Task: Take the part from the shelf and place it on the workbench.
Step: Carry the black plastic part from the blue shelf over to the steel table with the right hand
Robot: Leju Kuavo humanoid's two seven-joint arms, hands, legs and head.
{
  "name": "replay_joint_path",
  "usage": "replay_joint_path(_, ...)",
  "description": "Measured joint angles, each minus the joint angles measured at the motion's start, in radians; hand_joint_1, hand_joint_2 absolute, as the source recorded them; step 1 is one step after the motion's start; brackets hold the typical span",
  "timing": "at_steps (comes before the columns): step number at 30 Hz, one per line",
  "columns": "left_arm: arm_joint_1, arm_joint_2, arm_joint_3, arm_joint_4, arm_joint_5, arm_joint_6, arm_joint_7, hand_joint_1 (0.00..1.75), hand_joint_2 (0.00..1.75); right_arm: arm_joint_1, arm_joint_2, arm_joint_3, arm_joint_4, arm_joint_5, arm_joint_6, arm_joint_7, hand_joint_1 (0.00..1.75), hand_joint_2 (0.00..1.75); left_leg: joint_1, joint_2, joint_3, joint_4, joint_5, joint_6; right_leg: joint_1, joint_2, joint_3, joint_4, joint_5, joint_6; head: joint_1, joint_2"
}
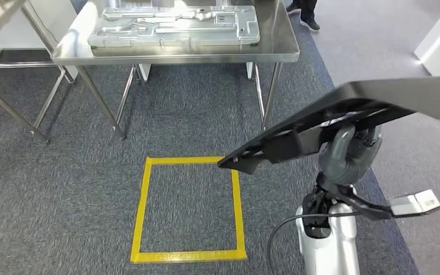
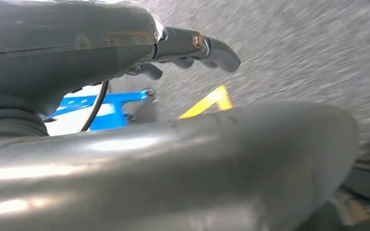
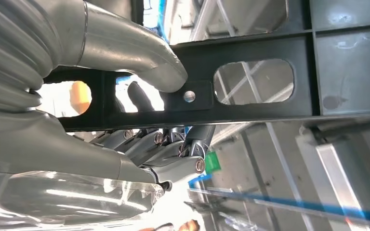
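— At the right hand (image 1: 349, 152), what's held?
— It grips the black panel part (image 1: 372, 106) by a slotted rib, thumb pressed on top.
— How will it handle?
— Probably stiff, light, awkwardly long; hold nearer the middle.
— The left hand (image 2: 192, 48)?
— Open, holding nothing.
— The steel desk (image 1: 177, 56)?
— Ahead, carrying a silver tray (image 1: 175, 27).

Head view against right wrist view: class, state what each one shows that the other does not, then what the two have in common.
Head view alone: the steel workbench carrying a silver moulded part, the yellow tape square on grey carpet, and a person's shoes beyond the bench. Right wrist view alone: the oval cut-outs in the black part's frame, with the thumb pressed on its bar. Shared: the right hand gripping the black part.
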Motion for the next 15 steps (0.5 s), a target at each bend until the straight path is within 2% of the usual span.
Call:
replay_joint_path(1, -0.002, 0.001, -0.002, 0.0, 0.0, -0.002, 0.0, 0.0, 0.0, -0.004, 0.001, 0.01, 0.007, 0.007, -0.003, 0.0, 1.75, 1.75, 0.0, 0.0, -0.045, 0.068, -0.01, -0.001, 0.001, -0.001, 0.014, -0.003, -0.011, -0.004, 0.0, 0.0)
replay_joint_path(3, -0.001, 0.003, -0.005, 0.0, 0.0, -0.005, 0.001, 0.0, 0.0, -0.012, 0.002, 0.028, 0.029, 0.024, -0.003, 0.002, 1.75, 1.75, -0.002, -0.001, -0.141, 0.16, -0.082, 0.001, 0.005, -0.003, 0.041, -0.004, -0.036, -0.011, 0.0, 0.0)
replay_joint_path(4, 0.002, 0.004, -0.006, 0.0, 0.001, -0.006, 0.002, 0.0, 0.0, -0.016, 0.003, 0.04, 0.042, 0.035, -0.002, 0.003, 1.75, 1.75, -0.003, -0.001, -0.175, 0.168, -0.118, 0.004, 0.008, -0.003, 0.056, -0.004, -0.049, -0.013, 0.0, 0.0)
replay_joint_path(5, 0.007, 0.004, -0.007, 0.0, 0.002, -0.007, 0.002, 0.0, 0.0, -0.021, 0.002, 0.055, 0.057, 0.046, -0.001, 0.004, 1.75, 1.75, -0.006, 0.0, -0.198, 0.152, -0.136, 0.01, 0.012, -0.004, 0.074, -0.005, -0.063, -0.014, 0.0, 0.0)
replay_joint_path(6, 0.011, 0.003, -0.008, 0.0, 0.003, -0.008, 0.002, 0.0, 0.0, -0.025, 0.002, 0.071, 0.07, 0.054, 0.0, 0.005, 1.75, 1.75, -0.01, 0.002, -0.21, 0.114, -0.118, 0.019, 0.016, -0.007, 0.092, -0.005, -0.077, -0.015, 0.0, 0.0)
replay_joint_path(7, 0.016, 0.002, -0.007, 0.0, 0.004, -0.01, 0.002, 0.0, 0.0, -0.03, 0.001, 0.087, 0.082, 0.057, -0.001, 0.007, 1.75, 1.75, -0.017, 0.012, -0.215, 0.062, -0.064, 0.032, 0.019, -0.011, 0.108, -0.006, -0.091, -0.015, 0.0, 0.0)
replay_joint_path(8, 0.019, 0.0, -0.007, 0.0, 0.005, -0.011, 0.002, 0.0, 0.0, -0.033, 0.0, 0.102, 0.095, 0.054, -0.003, 0.011, 1.75, 1.75, -0.027, 0.024, -0.219, 0.008, 0.008, 0.044, 0.024, -0.016, 0.125, -0.006, -0.105, -0.014, 0.0, 0.0)
replay_joint_path(9, 0.021, -0.004, -0.006, 0.001, 0.006, -0.011, 0.002, 0.0, 0.0, -0.036, -0.002, 0.115, 0.104, 0.051, -0.008, 0.016, 1.75, 1.75, -0.034, 0.034, -0.219, -0.033, 0.068, 0.055, 0.028, -0.022, 0.138, -0.007, -0.119, -0.011, 0.0, 0.0)
replay_joint_path(10, 0.022, -0.01, -0.006, 0.001, 0.006, -0.011, 0.002, 0.0, 0.0, -0.037, -0.004, 0.127, 0.11, 0.046, -0.012, 0.022, 1.75, 1.75, -0.039, 0.04, -0.215, -0.059, 0.109, 0.061, 0.03, -0.028, 0.152, -0.01, -0.133, -0.007, 0.0, 0.0)
replay_joint_path(11, 0.023, -0.015, -0.005, 0.001, 0.006, -0.01, 0.002, 0.0, 0.0, -0.038, -0.005, 0.138, 0.113, 0.043, -0.016, 0.027, 1.75, 1.75, -0.04, 0.034, -0.209, -0.072, 0.122, 0.063, 0.033, -0.033, 0.164, -0.006, -0.137, -0.001, 0.0, 0.0)
replay_joint_path(13, 0.023, -0.027, -0.004, 0.001, 0.007, -0.008, 0.003, 0.0, 0.0, -0.044, -0.007, 0.158, 0.11, 0.04, -0.019, 0.035, 1.75, 1.75, -0.033, 0.015, -0.18, -0.081, 0.121, 0.068, 0.033, -0.04, 0.177, 0.018, -0.137, 0.01, 0.0, 0.0)
replay_joint_path(14, 0.022, -0.032, -0.004, 0.001, 0.007, -0.008, 0.001, 0.0, 0.0, -0.048, -0.009, 0.166, 0.108, 0.039, -0.02, 0.037, 1.75, 1.75, -0.029, 0.006, -0.168, -0.085, 0.12, 0.073, 0.031, -0.034, 0.168, 0.05, -0.134, 0.017, 0.0, 0.0)
replay_joint_path(15, 0.02, -0.037, -0.004, 0.001, 0.007, -0.006, -0.004, 0.0, 0.0, -0.053, -0.012, 0.175, 0.107, 0.038, -0.021, 0.04, 1.75, 1.75, -0.026, -0.003, -0.157, -0.086, 0.118, 0.076, 0.029, -0.026, 0.145, 0.092, -0.144, 0.024, 0.0, 0.0)
